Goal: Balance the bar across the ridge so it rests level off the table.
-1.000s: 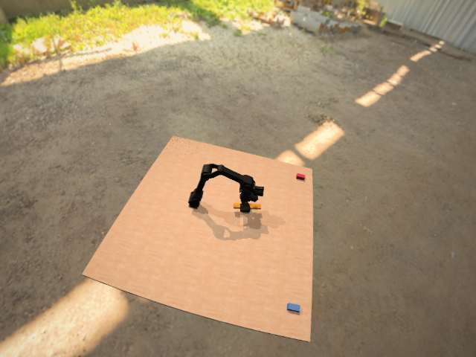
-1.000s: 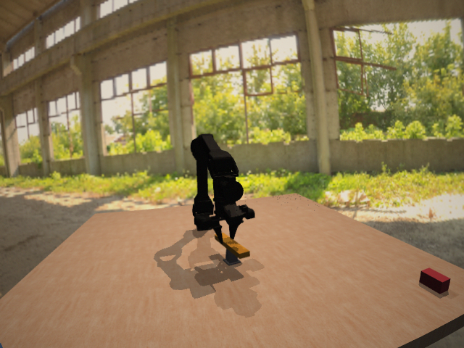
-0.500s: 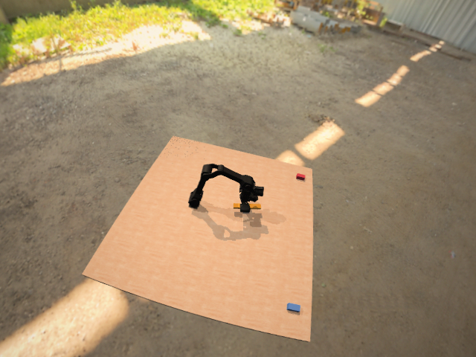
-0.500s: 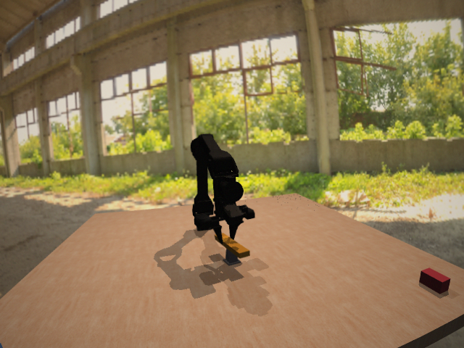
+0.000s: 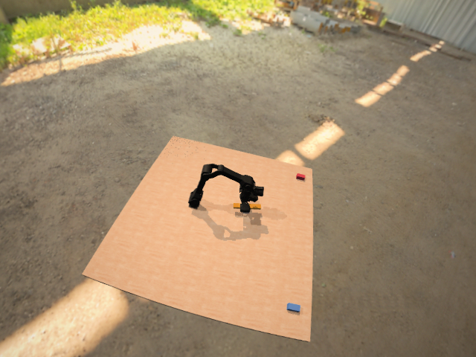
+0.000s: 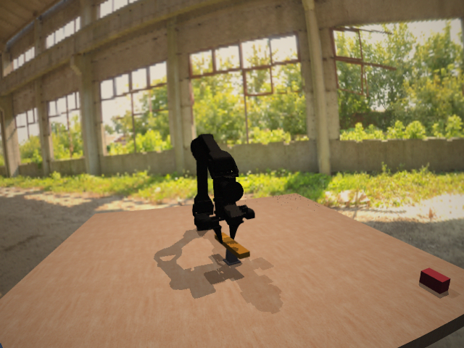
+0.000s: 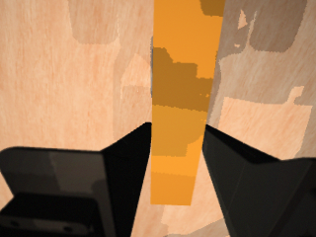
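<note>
1 orange bar (image 5: 256,206) (image 6: 240,251) (image 7: 173,190) borne by ridge (image 6: 231,257), held off tbl (image 5: 192,268) (image 6: 112,299) (image 7: 49,99) | bar flanked by grpr (image 5: 245,209) (image 6: 227,240) (image 7: 178,126), opened slightly

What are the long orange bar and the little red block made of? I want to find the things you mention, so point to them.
The long orange bar (image 5: 255,206) (image 6: 238,250) (image 7: 178,163) could be painted wood or plastic: flat, even colour. The small red block (image 5: 300,176) (image 6: 434,280) looks like smooth plastic or painted wood, plain with crisp edges.

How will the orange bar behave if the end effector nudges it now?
The bar looks stiff, being straight and slab-like. It would probably tip, since its support is narrow. Its flat faces suggest sliding rather than rolling.
</note>
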Controlling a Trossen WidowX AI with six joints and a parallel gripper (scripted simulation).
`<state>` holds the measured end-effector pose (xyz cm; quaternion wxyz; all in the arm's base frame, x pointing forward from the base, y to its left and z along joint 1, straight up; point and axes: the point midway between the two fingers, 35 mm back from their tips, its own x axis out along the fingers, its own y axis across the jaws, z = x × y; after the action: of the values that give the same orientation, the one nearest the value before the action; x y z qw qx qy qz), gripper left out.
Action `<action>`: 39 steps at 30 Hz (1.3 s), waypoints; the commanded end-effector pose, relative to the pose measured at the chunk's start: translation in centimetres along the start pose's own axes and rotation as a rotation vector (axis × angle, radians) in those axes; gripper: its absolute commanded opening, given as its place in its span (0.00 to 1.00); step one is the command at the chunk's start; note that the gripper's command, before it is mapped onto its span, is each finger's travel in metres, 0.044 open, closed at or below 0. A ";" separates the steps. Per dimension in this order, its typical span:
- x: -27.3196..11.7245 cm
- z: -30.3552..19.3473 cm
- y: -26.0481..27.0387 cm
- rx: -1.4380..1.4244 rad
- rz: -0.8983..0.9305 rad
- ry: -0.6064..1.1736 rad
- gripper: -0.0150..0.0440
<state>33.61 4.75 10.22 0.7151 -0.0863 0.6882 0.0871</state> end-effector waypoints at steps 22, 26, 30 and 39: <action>0.0 0.0 0.0 0.000 0.000 0.000 0.57; 0.0 0.0 0.0 0.000 0.000 0.000 0.57; 0.0 0.0 0.0 0.000 0.000 0.000 0.70; 0.0 0.0 0.0 0.000 0.000 0.000 1.00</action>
<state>33.61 4.75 10.21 0.7151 -0.0861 0.6882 0.0872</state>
